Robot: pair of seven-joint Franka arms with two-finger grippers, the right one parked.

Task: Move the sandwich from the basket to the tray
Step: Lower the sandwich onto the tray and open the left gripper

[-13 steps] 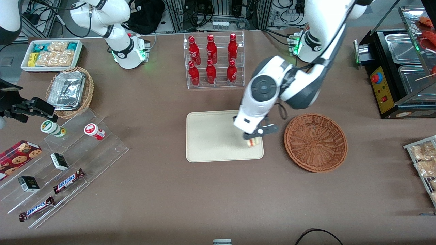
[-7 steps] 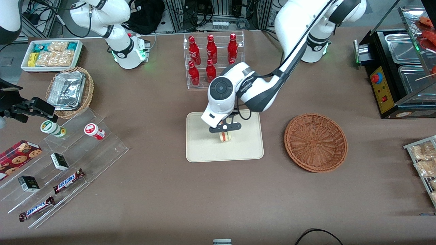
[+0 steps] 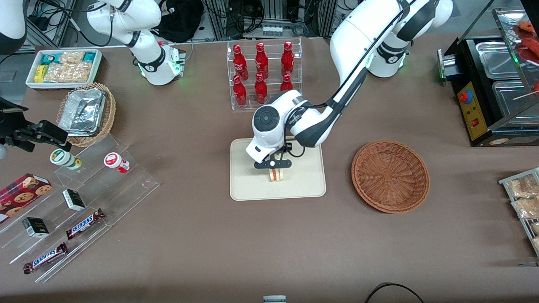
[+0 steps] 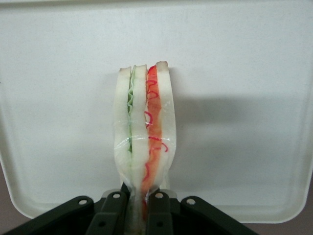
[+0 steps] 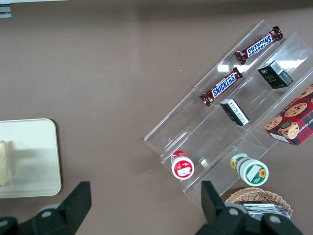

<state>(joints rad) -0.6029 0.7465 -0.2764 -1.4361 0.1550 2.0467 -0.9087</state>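
The sandwich (image 3: pixel 276 174) (image 4: pixel 143 132), a wedge of white bread with green and orange-red filling, is over the middle of the cream tray (image 3: pixel 248 185) (image 4: pixel 234 73), low enough that I cannot tell whether it touches. My gripper (image 3: pixel 274 168) (image 4: pixel 139 215) is shut on the sandwich's narrow end, its black fingers (image 4: pixel 161 215) pinching the bread from both sides. The reddish-brown wicker basket (image 3: pixel 390 176) lies beside the tray, toward the working arm's end, with nothing in it. The sandwich's edge (image 5: pixel 4 164) and a tray corner (image 5: pixel 41 156) also show in the right wrist view.
A clear rack of red bottles (image 3: pixel 264 73) stands farther from the front camera than the tray. Toward the parked arm's end are tiered acrylic shelves (image 3: pixel 84 198) with snack bars, small boxes and jars, a foil-tray basket (image 3: pixel 86 112) and a white snack bin (image 3: pixel 63 67). A black food warmer (image 3: pixel 492 88) stands toward the working arm's end.
My gripper carried the sandwich from the tray edge beside the basket to over the tray's middle, then lowered a good way. It stayed shut on the sandwich throughout.
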